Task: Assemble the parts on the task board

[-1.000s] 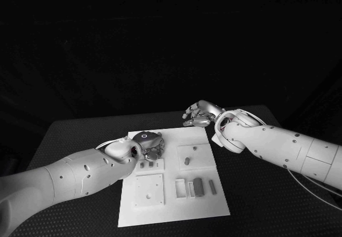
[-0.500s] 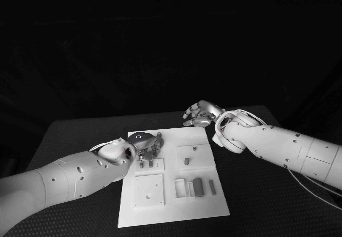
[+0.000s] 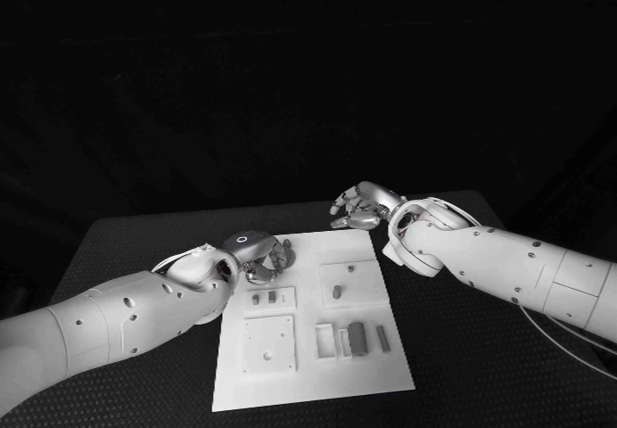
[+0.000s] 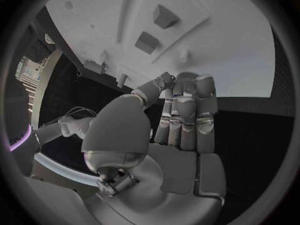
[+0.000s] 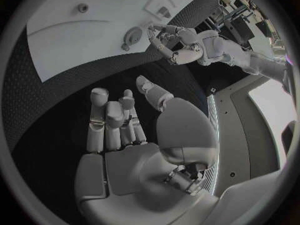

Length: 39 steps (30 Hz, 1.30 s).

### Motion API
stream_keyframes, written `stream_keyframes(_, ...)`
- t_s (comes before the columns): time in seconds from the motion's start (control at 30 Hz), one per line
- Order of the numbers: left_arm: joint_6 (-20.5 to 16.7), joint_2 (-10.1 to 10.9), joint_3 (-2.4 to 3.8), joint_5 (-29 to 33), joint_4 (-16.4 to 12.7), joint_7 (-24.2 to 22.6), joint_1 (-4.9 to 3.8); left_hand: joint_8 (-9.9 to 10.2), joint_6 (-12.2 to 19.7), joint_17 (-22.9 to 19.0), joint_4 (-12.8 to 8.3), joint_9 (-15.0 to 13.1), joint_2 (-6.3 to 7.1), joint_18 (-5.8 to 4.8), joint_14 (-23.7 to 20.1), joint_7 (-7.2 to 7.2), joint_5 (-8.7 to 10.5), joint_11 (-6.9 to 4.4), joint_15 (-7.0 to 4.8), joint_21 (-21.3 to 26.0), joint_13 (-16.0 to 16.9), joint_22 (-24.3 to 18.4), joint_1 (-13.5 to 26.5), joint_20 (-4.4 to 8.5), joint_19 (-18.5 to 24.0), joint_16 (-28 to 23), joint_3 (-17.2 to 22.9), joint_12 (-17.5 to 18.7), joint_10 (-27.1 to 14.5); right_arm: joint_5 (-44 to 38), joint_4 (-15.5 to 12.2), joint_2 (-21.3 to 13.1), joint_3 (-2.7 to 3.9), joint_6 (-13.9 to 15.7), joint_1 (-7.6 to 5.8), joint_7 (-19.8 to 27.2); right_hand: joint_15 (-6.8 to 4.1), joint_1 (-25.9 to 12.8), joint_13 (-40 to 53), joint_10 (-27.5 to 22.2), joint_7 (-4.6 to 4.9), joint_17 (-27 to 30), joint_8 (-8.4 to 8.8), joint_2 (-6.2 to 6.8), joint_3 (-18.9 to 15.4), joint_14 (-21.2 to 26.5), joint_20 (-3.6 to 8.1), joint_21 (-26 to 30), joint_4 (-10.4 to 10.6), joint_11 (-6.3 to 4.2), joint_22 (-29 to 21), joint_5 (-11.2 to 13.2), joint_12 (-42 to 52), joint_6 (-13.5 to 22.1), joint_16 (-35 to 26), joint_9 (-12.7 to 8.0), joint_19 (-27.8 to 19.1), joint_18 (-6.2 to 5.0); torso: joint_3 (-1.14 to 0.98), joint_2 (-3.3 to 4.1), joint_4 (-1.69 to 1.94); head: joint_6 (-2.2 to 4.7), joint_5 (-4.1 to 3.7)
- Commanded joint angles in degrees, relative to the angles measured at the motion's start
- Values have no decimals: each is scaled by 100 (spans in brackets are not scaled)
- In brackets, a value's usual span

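Observation:
The white task board (image 3: 322, 374) lies in the middle of the black table. On it stand a short grey peg (image 3: 337, 290), two smaller pegs (image 3: 255, 300) on a raised square, and grey bars (image 3: 357, 336) near a slotted block. My left hand (image 3: 253, 252) hovers at the board's far left corner. Its thumb tip stops short of its fingertips (image 4: 167, 81), most likely on a part that I cannot make out between them. My right hand (image 3: 360, 205) hangs over the table just beyond the board's far edge, its fingers loosely bent and its palm (image 5: 134, 160) empty.
A square plate with small holes (image 3: 270, 343) sits at the board's near left. Black table surface (image 3: 142, 259) surrounds the board on all sides. My right forearm (image 3: 514, 263) crosses the table to the right of the board.
My left hand has shifted a little at the board's far left corner. The right arm and the parts on the board have not moved.

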<state>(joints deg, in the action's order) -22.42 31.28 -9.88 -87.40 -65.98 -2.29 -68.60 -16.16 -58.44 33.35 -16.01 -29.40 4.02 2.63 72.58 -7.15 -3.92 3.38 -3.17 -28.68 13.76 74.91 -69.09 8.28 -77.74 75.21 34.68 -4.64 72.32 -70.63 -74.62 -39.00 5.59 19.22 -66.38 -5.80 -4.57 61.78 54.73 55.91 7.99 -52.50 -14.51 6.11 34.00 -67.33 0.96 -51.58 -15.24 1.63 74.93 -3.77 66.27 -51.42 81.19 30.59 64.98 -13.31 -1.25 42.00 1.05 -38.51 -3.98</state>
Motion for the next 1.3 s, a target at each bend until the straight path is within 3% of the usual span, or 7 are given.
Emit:
stream_keyframes(0.03, -91, 48, 25, 179, -66, 18, -67, -40, -40, -6, 44, -5, -3, 568, 40, 5, 36, 0, 3, -7, 5, 105, 40, 28, -3, -29, 2, 38, 58, -4, -10, -3, 2, -78, -1, 34, 28, -66, -6, -4, 36, 8, 30, 10, -1, 7, 8, 29, 23, 29, 98, 27, 22, 1, -30, 9, 38, -169, -3, -4, 1, 8, 14)
stream_keyframes(0.27, 56, 152, 30, 192, -147, 91, -152, -41, -43, -8, 47, -5, -12, 568, 41, 7, 36, -2, 1, -6, 7, 105, 42, 31, -4, -29, 6, 38, 64, -3, 5, 14, 2, -84, -1, 35, 28, -67, -6, -5, 36, 8, 29, 10, 0, 7, 8, 29, 24, 28, 98, 27, 22, 0, -30, 10, 38, -168, -5, 0, 1, 16, 29)
stream_keyframes(0.47, 422, 292, 23, 64, -275, 288, -153, -40, -42, -14, 79, -1, -18, 560, 38, 6, 41, -4, -1, -2, 9, 106, 94, 33, -4, -30, -10, 47, 69, -2, 14, 9, 2, -90, -1, 33, 28, -68, -6, -5, 36, 8, 29, 9, 0, 7, 9, 30, 24, 28, 98, 27, 23, 0, -30, 10, 38, -168, -2, 1, -1, 15, 36)
stream_keyframes(0.7, 467, 439, 13, -134, -415, 340, -149, -40, -44, -15, 78, -1, -19, 559, 35, 9, 42, -6, -3, 1, 10, 106, 95, 36, -1, -30, -9, 48, 73, 0, 14, 26, 2, -101, -1, 37, 27, -69, -6, -5, 35, 8, 29, 9, 1, 7, 9, 30, 25, 28, 98, 27, 23, 0, -30, 11, 38, -169, -1, 5, -9, 15, 51)
stream_keyframes(1.07, 588, 455, -21, -295, -391, 435, -137, -48, -58, -17, 75, -2, -16, 558, 36, 16, 42, -12, -8, 2, 17, 108, 93, 42, -2, -26, -7, 44, 93, 10, 18, 30, 2, -114, -1, 37, 27, -69, -6, -5, 35, 8, 29, 6, 2, 7, 10, 30, 26, 27, 98, 27, 24, 0, -30, 12, 39, -169, 3, 7, -3, 7, 64)
stream_keyframes(1.3, 658, 384, -116, -338, -320, 422, -116, -48, -57, -18, 76, -1, -17, 556, 34, 16, 43, -12, -8, 4, 17, 109, 97, 42, 1, -26, -8, 47, 92, 10, 21, 30, 2, -120, -1, 38, 27, -69, -7, -5, 35, 8, 29, 6, 2, 7, 10, 30, 27, 27, 98, 27, 24, 0, -30, 13, 39, -169, -4, 9, -9, 4, 72)
